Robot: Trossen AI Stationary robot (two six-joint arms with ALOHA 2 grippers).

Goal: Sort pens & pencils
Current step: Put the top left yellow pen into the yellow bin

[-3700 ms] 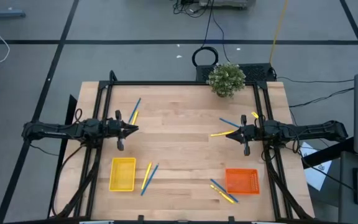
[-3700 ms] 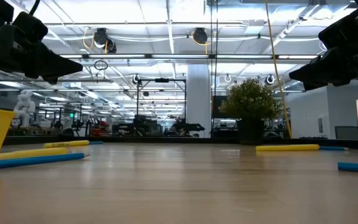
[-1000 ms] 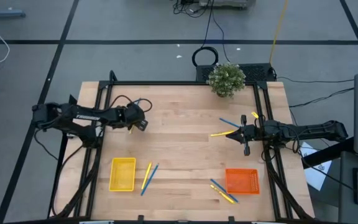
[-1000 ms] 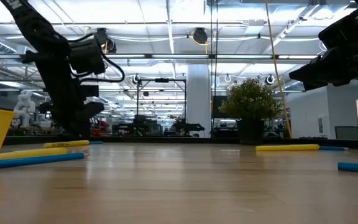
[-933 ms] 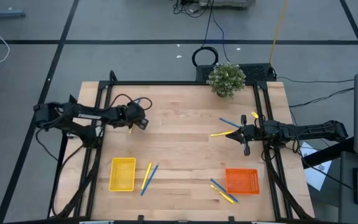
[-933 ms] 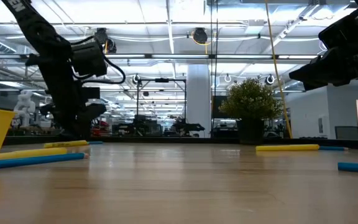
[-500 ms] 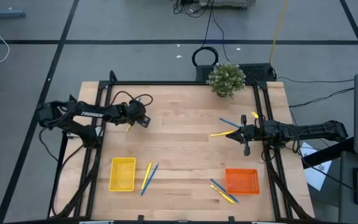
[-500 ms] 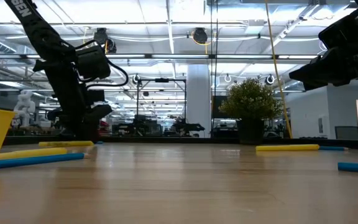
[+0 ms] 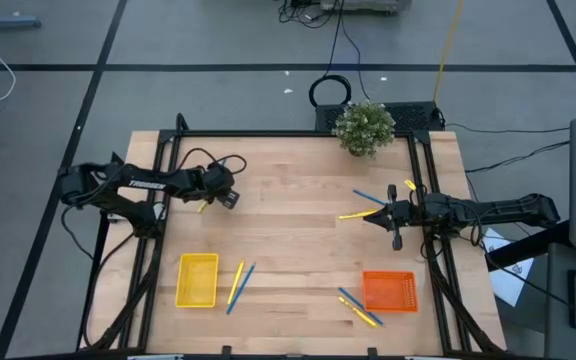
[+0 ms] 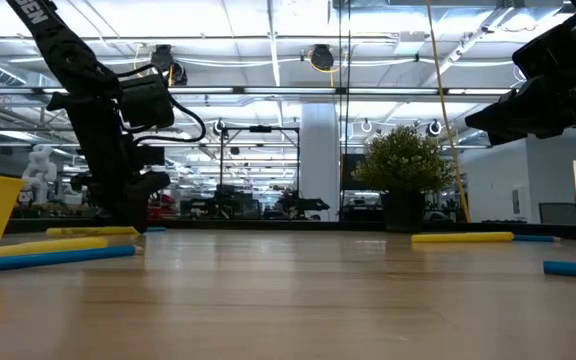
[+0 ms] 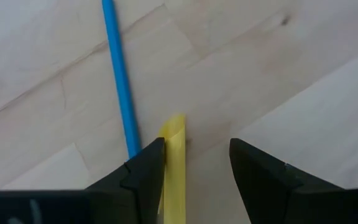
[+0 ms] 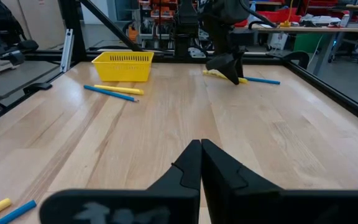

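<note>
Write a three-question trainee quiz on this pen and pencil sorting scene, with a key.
1. True or false: the left gripper is open, with a yellow pencil between its fingers.
2. Which basket stands nearer the right gripper: A) yellow basket B) orange basket?
3. Fill in: beside that pencil lies a ____ pen.

Key: 1 true; 2 B; 3 blue.

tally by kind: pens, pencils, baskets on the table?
Blue pens: 4
Yellow pencils: 4
Baskets: 2, the yellow one and the orange one
Total: 10
</note>
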